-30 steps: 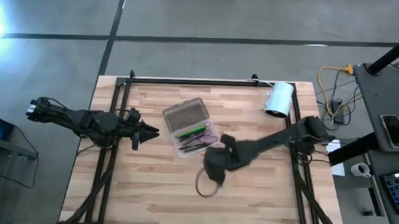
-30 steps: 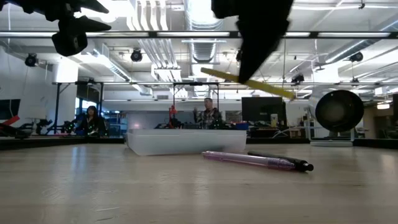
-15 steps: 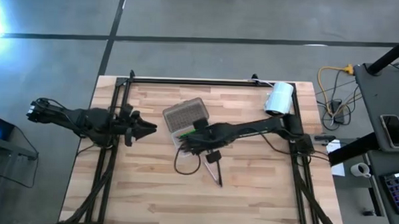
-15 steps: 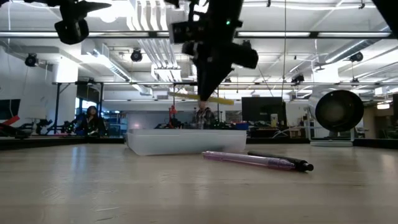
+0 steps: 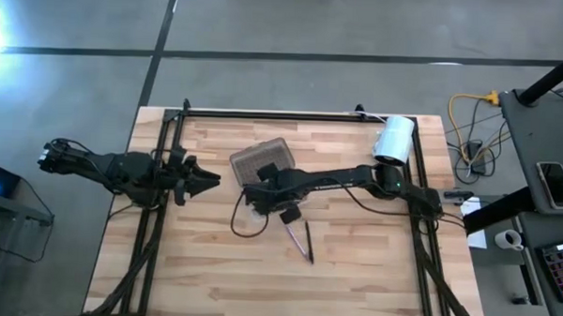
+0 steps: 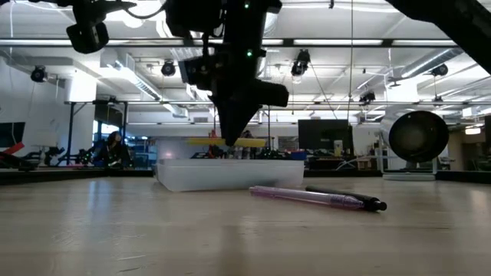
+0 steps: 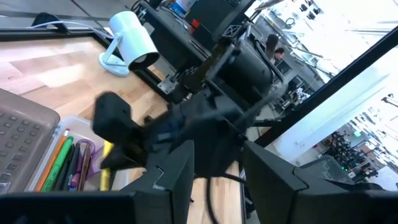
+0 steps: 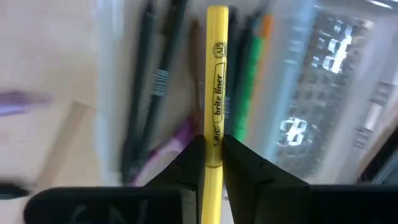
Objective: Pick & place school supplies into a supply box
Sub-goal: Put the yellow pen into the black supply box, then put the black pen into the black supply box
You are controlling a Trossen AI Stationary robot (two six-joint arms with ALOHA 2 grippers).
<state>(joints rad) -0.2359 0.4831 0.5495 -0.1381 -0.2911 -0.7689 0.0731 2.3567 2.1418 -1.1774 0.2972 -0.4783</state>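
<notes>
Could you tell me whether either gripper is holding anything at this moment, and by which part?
The right gripper pinches the yellow highlighter near one end, above the supply box. The left gripper holds nothing.

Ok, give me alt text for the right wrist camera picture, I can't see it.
The right pincer grips a yellow highlighter between its two dark fingers, directly over the open supply box, where green, orange and dark pens already lie.
</notes>
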